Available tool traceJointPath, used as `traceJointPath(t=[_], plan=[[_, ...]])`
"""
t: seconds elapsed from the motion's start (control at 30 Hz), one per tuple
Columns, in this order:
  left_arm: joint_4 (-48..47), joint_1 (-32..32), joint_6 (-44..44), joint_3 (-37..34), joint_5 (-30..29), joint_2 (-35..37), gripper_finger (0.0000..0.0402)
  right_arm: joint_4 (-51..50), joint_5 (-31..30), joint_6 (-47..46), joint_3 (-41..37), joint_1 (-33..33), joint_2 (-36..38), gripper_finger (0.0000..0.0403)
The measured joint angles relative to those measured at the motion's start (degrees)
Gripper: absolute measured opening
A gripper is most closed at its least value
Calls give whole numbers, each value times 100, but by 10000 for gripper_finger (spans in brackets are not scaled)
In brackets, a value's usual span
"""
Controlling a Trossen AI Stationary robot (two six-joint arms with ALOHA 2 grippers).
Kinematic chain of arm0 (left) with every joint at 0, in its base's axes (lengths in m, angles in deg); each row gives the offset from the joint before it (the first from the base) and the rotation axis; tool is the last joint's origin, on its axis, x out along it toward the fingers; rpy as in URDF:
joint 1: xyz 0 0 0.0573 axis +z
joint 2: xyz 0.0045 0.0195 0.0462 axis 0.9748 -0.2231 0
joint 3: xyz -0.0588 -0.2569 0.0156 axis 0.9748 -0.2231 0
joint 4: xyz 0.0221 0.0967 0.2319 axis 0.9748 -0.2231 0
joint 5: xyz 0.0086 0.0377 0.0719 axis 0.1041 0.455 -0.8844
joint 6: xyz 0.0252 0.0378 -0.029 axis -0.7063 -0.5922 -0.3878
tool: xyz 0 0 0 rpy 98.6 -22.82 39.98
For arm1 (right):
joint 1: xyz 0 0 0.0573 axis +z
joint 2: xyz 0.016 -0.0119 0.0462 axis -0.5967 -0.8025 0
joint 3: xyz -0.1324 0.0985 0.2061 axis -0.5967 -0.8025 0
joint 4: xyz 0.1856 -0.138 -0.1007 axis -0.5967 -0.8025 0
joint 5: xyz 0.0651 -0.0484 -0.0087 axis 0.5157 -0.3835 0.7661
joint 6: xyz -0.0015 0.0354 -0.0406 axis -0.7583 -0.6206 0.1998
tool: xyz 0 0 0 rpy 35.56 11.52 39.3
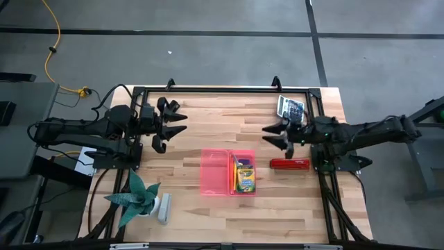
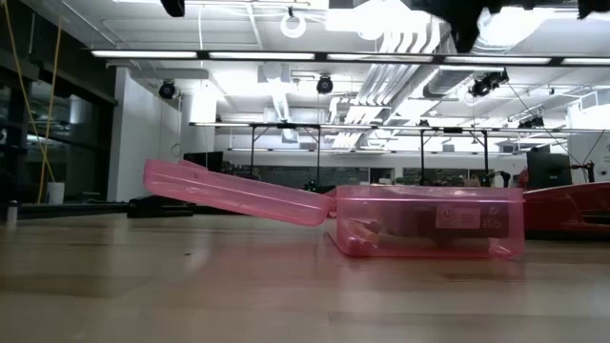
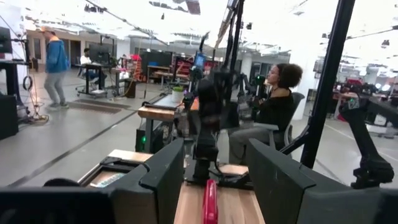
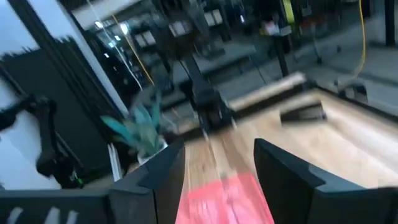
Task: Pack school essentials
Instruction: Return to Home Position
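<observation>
A pink see-through box (image 1: pixel 243 173) stands open at the table's middle, its lid (image 1: pixel 215 172) folded out flat toward the left. The yellow-green crayon box (image 1: pixel 245 176) lies in its base, and the low view shows more small items inside the box (image 2: pixel 429 221). A flat red object (image 1: pixel 290 164) lies on the table to the right of the box. My left gripper (image 1: pixel 182 123) hovers open over the far-left part of the table. My right gripper (image 1: pixel 266 136) hovers open beyond the red object. Pencils, marker and scissors do not show clearly.
A calculator (image 1: pixel 291 107) lies at the far right corner. The green leafy plant (image 1: pixel 135 196) and a small grey piece (image 1: pixel 164 207) stand at the near left. Bare wood lies between the two grippers and along the near edge. People show in the room beyond.
</observation>
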Motion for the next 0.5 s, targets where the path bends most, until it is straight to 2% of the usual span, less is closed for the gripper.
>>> traceJointPath(t=[0.23,0.5], plan=[[-212,0,0,0,0,-1,163,-329,-127,553,613,0,-11,184],[-211,0,13,0,-1,-1,163,-393,-173,552,643,0,-13,184]])
